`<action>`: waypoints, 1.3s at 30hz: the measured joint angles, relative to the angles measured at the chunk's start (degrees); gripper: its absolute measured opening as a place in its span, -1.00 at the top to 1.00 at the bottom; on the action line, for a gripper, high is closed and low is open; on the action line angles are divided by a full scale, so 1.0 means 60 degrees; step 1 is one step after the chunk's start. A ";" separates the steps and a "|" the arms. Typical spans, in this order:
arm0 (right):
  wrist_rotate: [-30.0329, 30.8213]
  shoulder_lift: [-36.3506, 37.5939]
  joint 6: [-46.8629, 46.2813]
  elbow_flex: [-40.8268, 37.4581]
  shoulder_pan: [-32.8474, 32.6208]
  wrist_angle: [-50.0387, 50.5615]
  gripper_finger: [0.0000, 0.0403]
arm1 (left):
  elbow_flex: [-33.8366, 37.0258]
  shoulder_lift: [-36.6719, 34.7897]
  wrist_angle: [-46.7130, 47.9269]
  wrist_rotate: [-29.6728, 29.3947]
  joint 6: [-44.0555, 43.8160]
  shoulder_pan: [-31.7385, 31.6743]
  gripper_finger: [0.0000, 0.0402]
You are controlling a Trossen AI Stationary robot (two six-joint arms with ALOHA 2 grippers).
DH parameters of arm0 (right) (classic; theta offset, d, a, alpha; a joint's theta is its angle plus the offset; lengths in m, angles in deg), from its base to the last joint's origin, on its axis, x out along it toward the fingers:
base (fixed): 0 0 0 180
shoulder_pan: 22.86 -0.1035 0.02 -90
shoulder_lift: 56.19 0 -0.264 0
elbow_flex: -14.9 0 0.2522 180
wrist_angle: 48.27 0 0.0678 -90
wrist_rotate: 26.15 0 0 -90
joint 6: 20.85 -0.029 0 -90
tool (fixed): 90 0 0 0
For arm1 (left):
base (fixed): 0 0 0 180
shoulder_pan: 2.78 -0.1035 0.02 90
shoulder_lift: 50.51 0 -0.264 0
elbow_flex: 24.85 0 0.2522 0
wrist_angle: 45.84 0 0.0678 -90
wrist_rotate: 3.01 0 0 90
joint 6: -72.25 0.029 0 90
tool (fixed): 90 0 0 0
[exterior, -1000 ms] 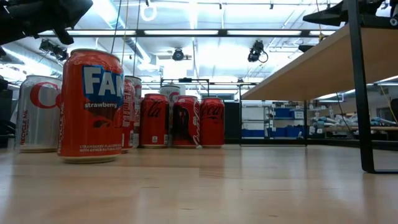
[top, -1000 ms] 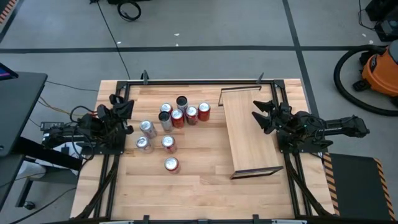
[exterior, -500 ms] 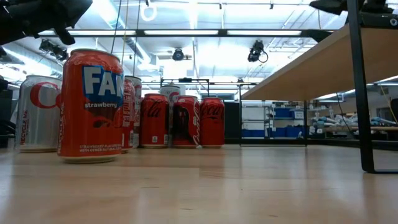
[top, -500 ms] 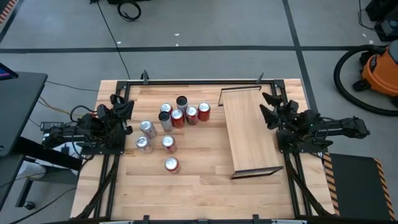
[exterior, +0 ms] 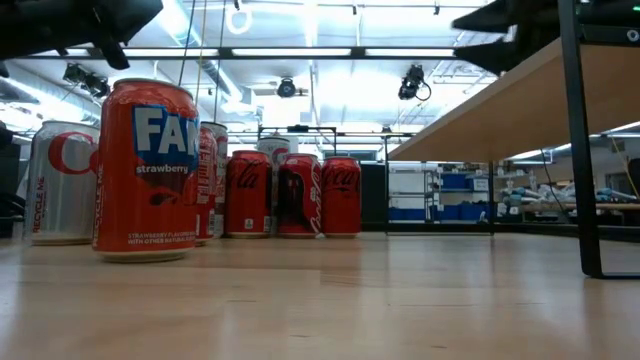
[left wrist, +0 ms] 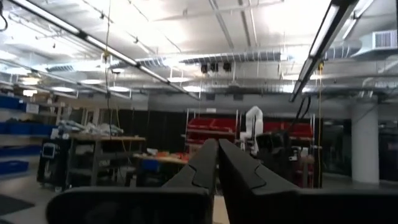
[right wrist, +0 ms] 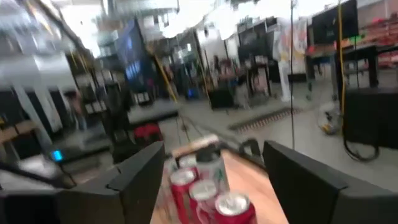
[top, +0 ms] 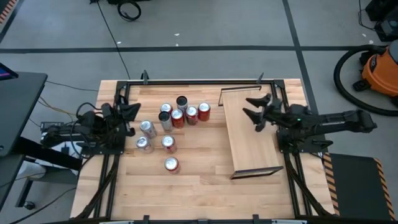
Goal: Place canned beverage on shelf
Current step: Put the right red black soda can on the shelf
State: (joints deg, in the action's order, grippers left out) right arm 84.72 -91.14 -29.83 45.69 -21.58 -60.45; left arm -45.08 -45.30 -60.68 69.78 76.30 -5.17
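Right gripper [top: 254, 109] has swung back out over the shelf [top: 249, 134] toward the cans [top: 177, 118] clustered near the worktop's far edge, fingers apart and empty; left gripper [top: 132, 112] waits pinched shut at the left edge. Tightly packed cans could topple when it reaches in.

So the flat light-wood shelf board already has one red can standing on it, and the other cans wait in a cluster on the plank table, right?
Not quite. The high view shows the flat light-wood shelf board with no can on it; only the right gripper hangs over it. All the cans, red and silver, stand clustered on the plank table, as you said.
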 joint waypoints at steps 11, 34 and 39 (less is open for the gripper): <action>-0.0450 -0.4603 0.0869 0.4135 -0.0050 0.3489 -0.40 | -0.0797 0.1134 0.1308 -0.0005 -0.0647 0.0000 0.25; -0.1496 -1.0958 0.3481 1.1432 0.1994 1.0642 -0.93 | -0.1234 0.1571 0.2218 -0.0007 -0.0884 0.0000 0.22; -0.1815 -1.1909 0.3816 1.2573 0.2338 1.1493 -0.94 | -0.1234 0.1571 0.2319 -0.0007 -0.0787 0.0000 0.22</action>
State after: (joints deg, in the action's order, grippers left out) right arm 73.83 -162.59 -6.94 121.13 -7.55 8.51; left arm -52.48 -35.87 -46.77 69.73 71.58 -5.17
